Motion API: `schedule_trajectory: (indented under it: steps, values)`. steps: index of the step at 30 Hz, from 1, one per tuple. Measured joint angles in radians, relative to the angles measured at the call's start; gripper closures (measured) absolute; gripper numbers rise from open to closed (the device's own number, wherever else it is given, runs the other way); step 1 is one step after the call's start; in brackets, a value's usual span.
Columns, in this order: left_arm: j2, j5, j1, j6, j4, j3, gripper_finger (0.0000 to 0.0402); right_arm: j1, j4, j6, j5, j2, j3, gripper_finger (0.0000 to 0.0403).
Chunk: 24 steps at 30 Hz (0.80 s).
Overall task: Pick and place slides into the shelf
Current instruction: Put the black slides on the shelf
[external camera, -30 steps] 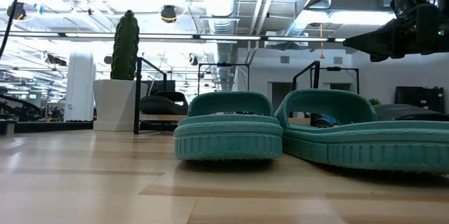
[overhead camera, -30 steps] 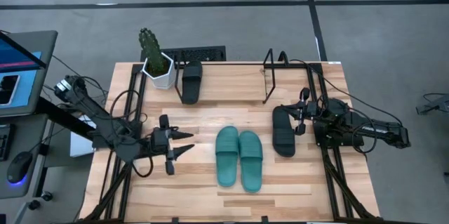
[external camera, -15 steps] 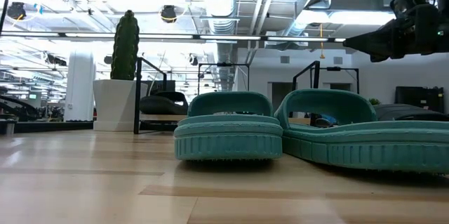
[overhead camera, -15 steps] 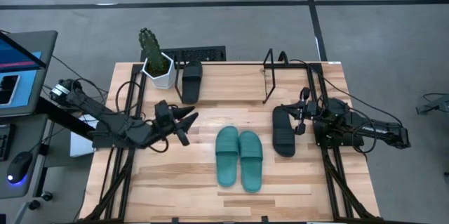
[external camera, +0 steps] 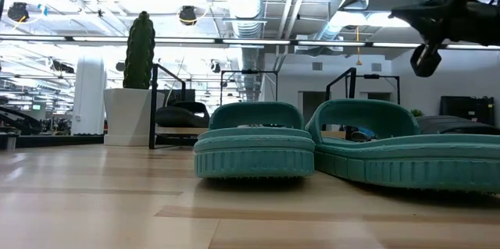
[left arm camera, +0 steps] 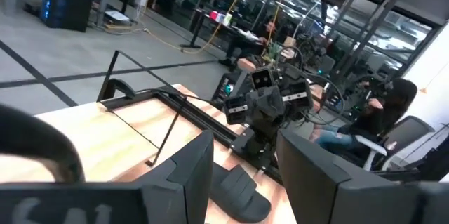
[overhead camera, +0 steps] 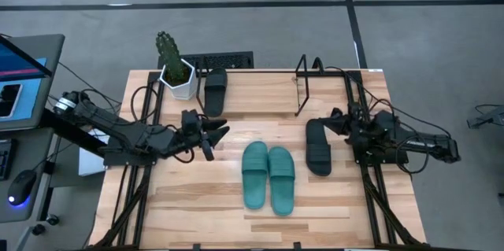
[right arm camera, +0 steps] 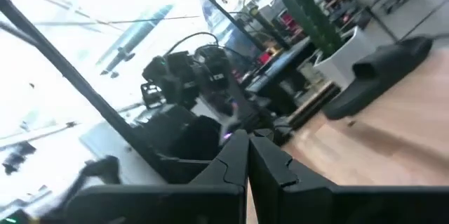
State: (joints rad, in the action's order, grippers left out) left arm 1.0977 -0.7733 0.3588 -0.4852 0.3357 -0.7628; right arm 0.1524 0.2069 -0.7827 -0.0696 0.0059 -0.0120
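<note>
In the overhead view two teal slides (overhead camera: 268, 175) lie side by side at centre frame, a black slide (overhead camera: 318, 146) rests right of centre, and another black slide (overhead camera: 214, 90) lies in the shelf (overhead camera: 302, 86) at upper centre beside the potted cactus (overhead camera: 175, 68). The left gripper (overhead camera: 221, 131) hangs left of centre with fingers partly spread and nothing between them, while the right gripper (overhead camera: 335, 119), pinched fully closed and empty, sits beside the right-hand black slide. These sandals look light, soft and flexible, so a pinch on the broad strap or a side edge of the sole seems the surest hold.
</note>
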Motion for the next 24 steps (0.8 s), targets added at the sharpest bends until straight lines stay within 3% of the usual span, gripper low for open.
schedule_trajectory:
  steps: [10, 19, 22, 24]
  values:
    - [0.0, 0.008, 0.0, 0.0, 0.022, 0.0, 0.0257, -0.011, -0.02, 0.035, -0.022, 0.001, -0.026, 0.0403]
    - [0.0, 0.008, 0.0, 0.001, 0.033, 0.0, 0.0257, -0.046, 0.256, 0.538, -0.042, -0.001, -0.231, 0.0403]
    - [0.0, 0.007, 0.0, 0.039, 0.074, 0.0, 0.0257, -0.052, 0.283, 0.698, 0.035, 0.012, -0.248, 0.0403]
    - [0.0, 0.007, 0.0, 0.072, 0.103, -0.001, 0.0257, -0.052, 0.246, 0.673, 0.093, 0.031, -0.263, 0.0403]
